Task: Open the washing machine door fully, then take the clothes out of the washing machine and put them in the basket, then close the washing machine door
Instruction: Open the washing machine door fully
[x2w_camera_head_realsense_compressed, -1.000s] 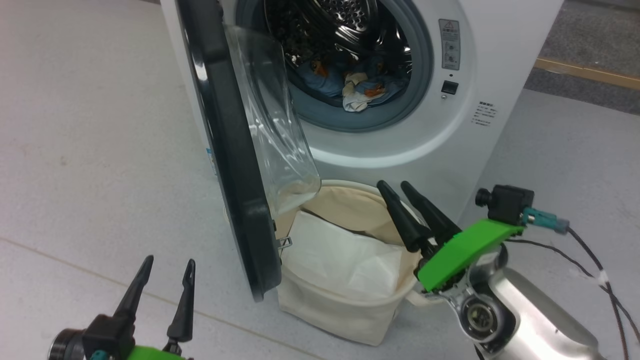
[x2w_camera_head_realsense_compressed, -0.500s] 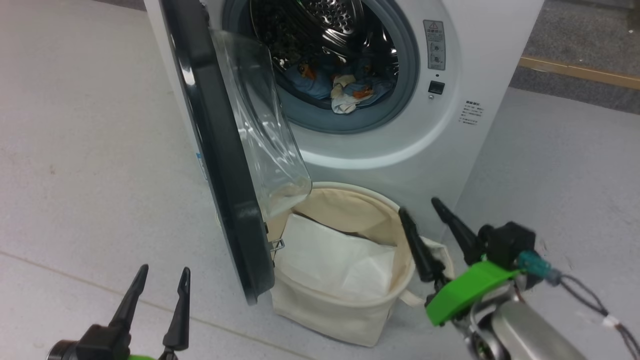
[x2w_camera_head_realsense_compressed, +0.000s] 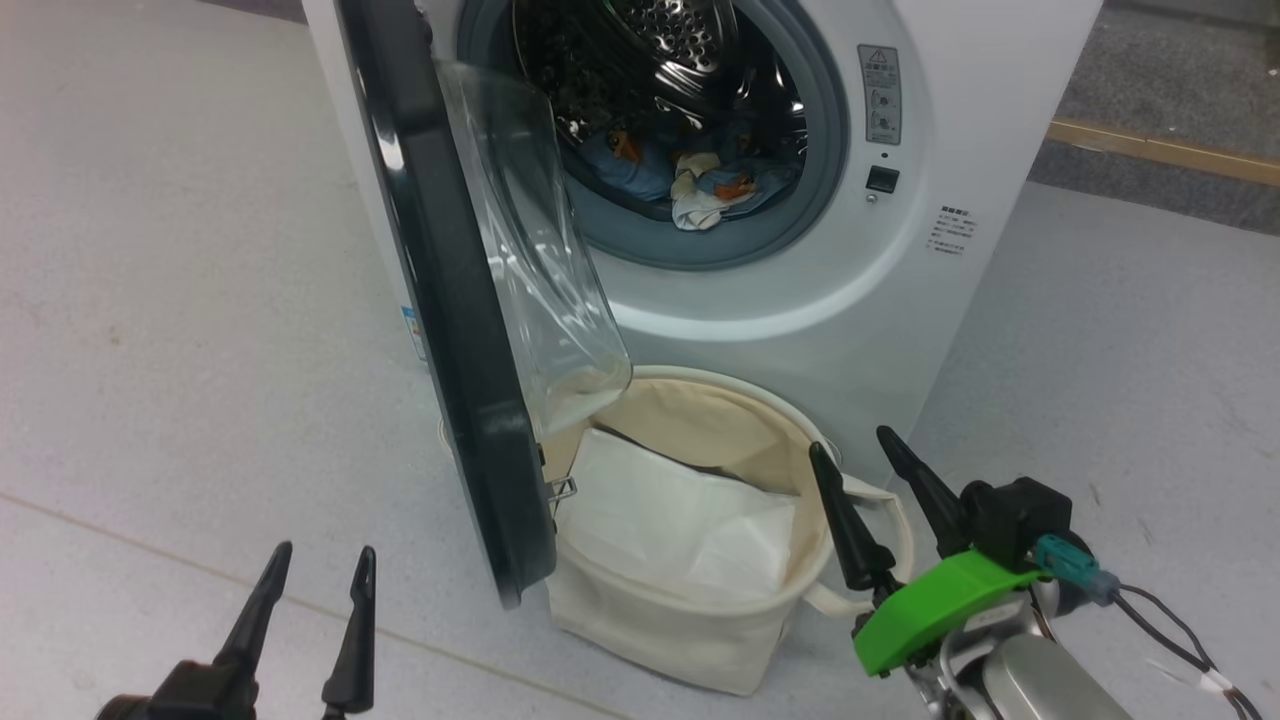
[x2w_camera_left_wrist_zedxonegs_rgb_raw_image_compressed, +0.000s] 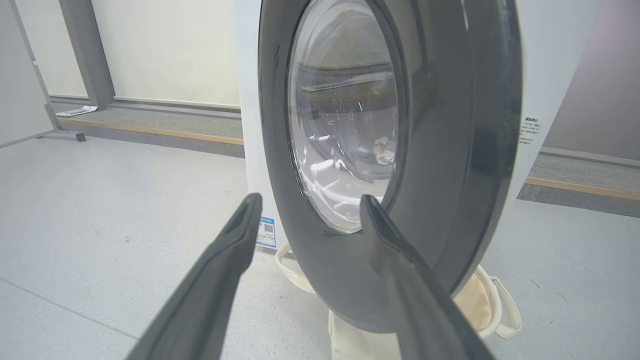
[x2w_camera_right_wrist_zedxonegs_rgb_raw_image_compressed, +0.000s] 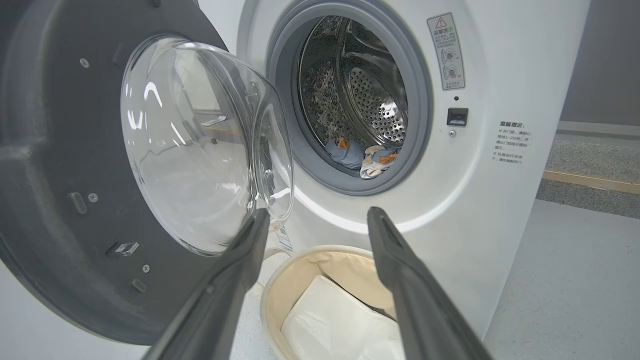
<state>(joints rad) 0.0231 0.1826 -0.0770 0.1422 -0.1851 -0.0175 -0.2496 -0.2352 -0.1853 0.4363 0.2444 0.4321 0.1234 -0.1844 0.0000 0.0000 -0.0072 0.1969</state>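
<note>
Wide-spread and empty, the left end effector (x2w_camera_head_realsense_compressed: 325, 552) sits at the lower left of the head view, touching nothing. Its wrist view looks onto the glossy outer face of the washing machine door (x2w_camera_head_realsense_compressed: 450, 330). At the lower right, the right end effector (x2w_camera_head_realsense_compressed: 850, 442) is just as wide and also holds nothing. Its fingertips are just beside the right rim and loop handle of the basket (x2w_camera_head_realsense_compressed: 680, 620); I cannot tell whether a finger brushes the handle.

The door stands nearly edge-on in the head view, with its glass bowl hanging over the basket's left rim. I judge it only partly open, so the opening step is unfinished. The washing machine (x2w_camera_head_realsense_compressed: 800, 300) takes the upper middle of the frame. The clothes (x2w_camera_head_realsense_compressed: 700, 180), blue with some cream cloth, lie low at the front of its drum. The basket sits on the floor directly below the opening and holds a white folded sheet (x2w_camera_head_realsense_compressed: 680, 520).

To finish the swing well, I would push from the inner side with the right end effector. The contact belongs on the black rim near the free edge, far from the hinge, not on the glass bowl. The push should follow the door's arc and clear the basket. The left end effector faces the outer side, so it should keep out of the door's sweep.
</note>
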